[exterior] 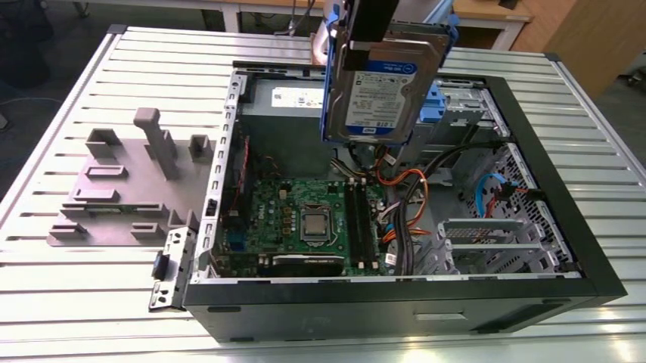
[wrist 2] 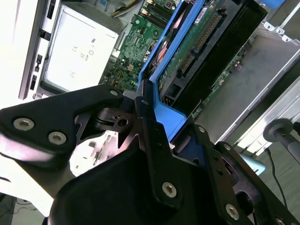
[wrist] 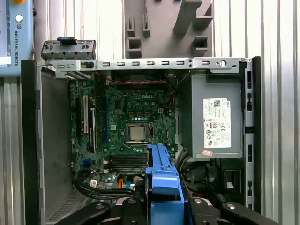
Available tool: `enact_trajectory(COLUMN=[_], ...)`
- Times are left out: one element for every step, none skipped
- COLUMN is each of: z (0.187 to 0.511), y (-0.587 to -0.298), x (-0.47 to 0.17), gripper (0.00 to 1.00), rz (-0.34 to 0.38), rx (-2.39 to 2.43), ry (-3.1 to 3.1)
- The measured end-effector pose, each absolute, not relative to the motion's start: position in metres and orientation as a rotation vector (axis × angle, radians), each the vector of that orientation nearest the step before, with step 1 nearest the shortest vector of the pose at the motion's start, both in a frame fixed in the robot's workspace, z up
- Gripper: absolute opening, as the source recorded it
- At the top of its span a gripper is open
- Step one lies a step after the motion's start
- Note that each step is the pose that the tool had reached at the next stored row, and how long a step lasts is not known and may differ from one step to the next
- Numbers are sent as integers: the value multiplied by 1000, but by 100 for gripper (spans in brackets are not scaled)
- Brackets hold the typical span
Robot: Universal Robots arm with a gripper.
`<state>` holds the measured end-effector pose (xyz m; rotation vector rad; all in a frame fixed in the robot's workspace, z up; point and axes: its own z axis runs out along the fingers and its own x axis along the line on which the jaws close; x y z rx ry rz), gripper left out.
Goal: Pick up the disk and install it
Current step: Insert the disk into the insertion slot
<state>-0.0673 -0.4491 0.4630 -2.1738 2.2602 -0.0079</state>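
The disk [exterior: 383, 87] is clamped by its blue frame between the fingers of the gripper [wrist 2: 166, 119]; it is held roughly upright in the air, above the open computer case [exterior: 404, 291]; the circuit board [exterior: 302, 219] and grey power box [exterior: 287, 102] are seen beneath; a grey holder block [exterior: 131, 189] lies on the slatted table [exterior: 101, 302], beside the case at the exterior view's left.

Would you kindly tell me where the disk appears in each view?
Exterior view: the disk hangs upright above the open case.
Second wrist view: edge-on, clamped in the gripper.
First wrist view: its blue edge over the motherboard.
Shared landmark: the power-supply box.
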Motion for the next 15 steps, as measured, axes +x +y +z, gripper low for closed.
enact_trajectory(z=[463,463,463,463,463,463,463,463,462,462,462,462,462,462,462], y=[-450,-450,-451,-451,-452,-453,-454,-455,-457,-458,-460,-462,-464,-466,-467], x=[-67,-67,-67,-67,-67,-67,-67,-67,-67,-67,-67,-67,-67,-67,-67], gripper=[36,36,36,36,36,36,36,36,36,36,36,36,36,36,36], rz=[-8,-8,-8,-8,-9,-10,-11,-11,-11,-11,-12,-12,-13,-14,-14], rx=[-2174,-2174,-2174,-2174,-2174,-2174,-2175,-2175,-2175,-2175,-2175,-2176,-2176,-2176,-2176], ry=[2260,2260,2260,2261,2261,2261,2262,2262,2262,2262,2262,2262,2262,2263,2263])
